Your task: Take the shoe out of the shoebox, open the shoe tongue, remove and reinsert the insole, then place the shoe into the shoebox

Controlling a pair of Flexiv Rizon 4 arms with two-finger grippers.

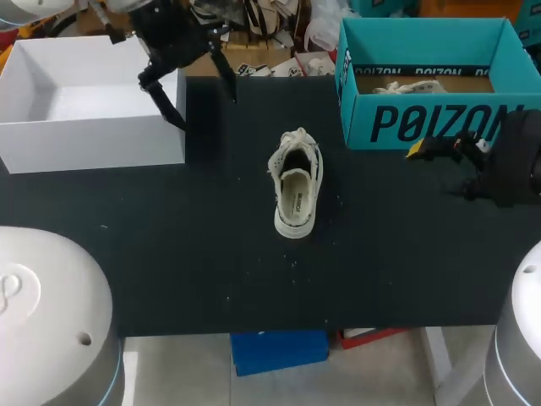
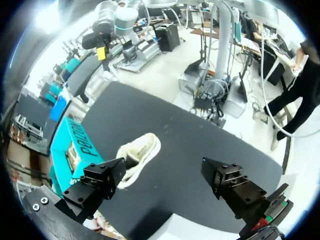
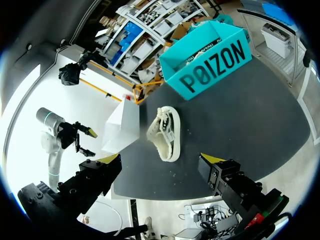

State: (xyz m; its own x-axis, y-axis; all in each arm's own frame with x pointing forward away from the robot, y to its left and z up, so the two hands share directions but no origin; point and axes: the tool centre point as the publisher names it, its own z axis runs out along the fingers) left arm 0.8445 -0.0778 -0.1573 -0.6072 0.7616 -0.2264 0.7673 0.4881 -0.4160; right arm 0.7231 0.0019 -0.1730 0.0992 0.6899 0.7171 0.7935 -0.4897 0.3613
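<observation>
Because the shoe (image 1: 296, 182) is set sole-down near the tabletop's (image 1: 169, 254) middle, toe toward the far edge, its opening is left exposed, probably for tongue and insole work. In the head view, the teal shoebox (image 1: 363, 127) is stood at the far right corner, bold lettering printed on its wall. The left gripper (image 1: 201, 100) is held by the white box (image 1: 84, 144) at the far left corner.

From the left wrist, its fingers are seen spread wide and empty, the shoe ahead.

From the right wrist, the right gripper (image 3: 160, 161) is likewise spread wide, nothing held.
</observation>
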